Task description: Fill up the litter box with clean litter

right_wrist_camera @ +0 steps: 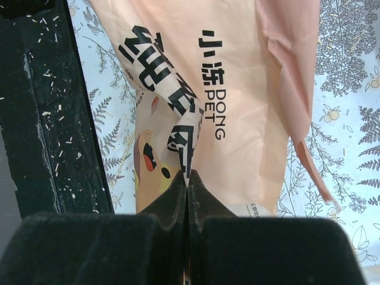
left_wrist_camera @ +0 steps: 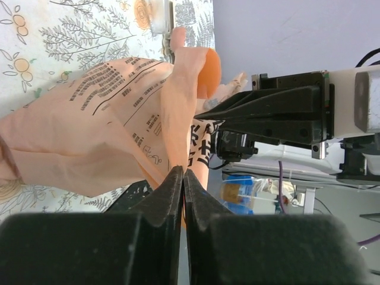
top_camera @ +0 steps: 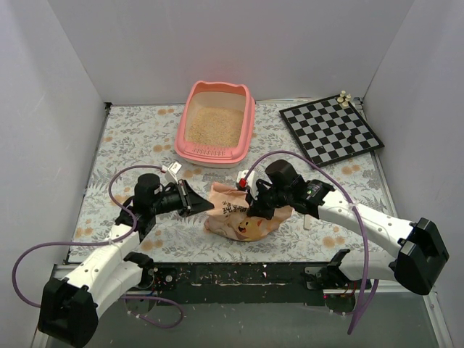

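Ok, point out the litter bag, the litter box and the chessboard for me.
litter bag (top_camera: 243,217): top external view, on the printed front near the cat picture.
litter box (top_camera: 210,153): top external view, on the slotted ledge at its near end.
chessboard (top_camera: 330,134): top external view, on bare squares near the middle.

Pink litter box (top_camera: 248,123) at the table's far edge, beige clean litter (top_camera: 214,125) inside.

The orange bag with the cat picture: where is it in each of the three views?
Top view: the bag lies mid-table, toward the near edge.
Left wrist: it fills the left and middle, pinched by the fingers at the bottom.
Right wrist: it fills the top middle, a fold running down into the fingers.
Shared landmark: the leaf-printed table cover.
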Robot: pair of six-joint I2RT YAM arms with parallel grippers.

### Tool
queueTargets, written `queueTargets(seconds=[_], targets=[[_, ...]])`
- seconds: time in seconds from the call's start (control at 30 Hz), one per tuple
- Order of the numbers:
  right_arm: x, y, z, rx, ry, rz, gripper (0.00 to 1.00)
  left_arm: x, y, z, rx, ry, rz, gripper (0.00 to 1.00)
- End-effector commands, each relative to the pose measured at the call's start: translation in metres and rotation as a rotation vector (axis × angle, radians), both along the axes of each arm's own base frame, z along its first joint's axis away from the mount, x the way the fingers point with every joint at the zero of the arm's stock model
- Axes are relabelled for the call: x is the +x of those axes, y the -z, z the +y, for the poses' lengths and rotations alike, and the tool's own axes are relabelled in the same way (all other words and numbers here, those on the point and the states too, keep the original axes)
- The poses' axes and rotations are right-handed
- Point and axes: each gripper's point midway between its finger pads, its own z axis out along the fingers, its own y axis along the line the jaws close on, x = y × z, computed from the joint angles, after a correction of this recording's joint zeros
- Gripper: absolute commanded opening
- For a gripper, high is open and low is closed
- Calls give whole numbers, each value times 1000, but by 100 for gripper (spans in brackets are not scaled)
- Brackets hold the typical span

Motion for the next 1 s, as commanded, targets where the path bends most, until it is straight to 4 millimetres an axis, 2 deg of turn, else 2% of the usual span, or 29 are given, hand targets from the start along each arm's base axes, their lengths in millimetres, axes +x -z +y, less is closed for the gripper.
queueTargets(seconds=[0.0,0.13,0.27,0.37,0.57,0.77,0.87,0.93,0.97], targets=[[2,1,-1,8,22,1,1,-5,-13,-8,-59,53,-52,0],[2,5,-7,-3,43,-8,1,3,-9,-6,-34,26,-60,0],[-1,8,-21,-3,71,-12,1,20,-5,-7,-38,20,-49,0],[-4,8,-32,-3,92,-24,1,37,-12,-4,-53,2,-67,0],[-8,8,-46,1,121,-35,1,59,-25,6,-103,9,-80,0],[-13,4,-49,17,114,-33,1,73,-29,12,-162,45,-63,0],[-13,1,-44,35,107,-23,1,72,-40,11,-161,60,-106,0],[-12,2,-43,31,112,-15,1,73,-56,15,-101,44,-195,0],[-10,2,-43,27,120,-19,1,70,-63,17,-74,36,-220,5]])
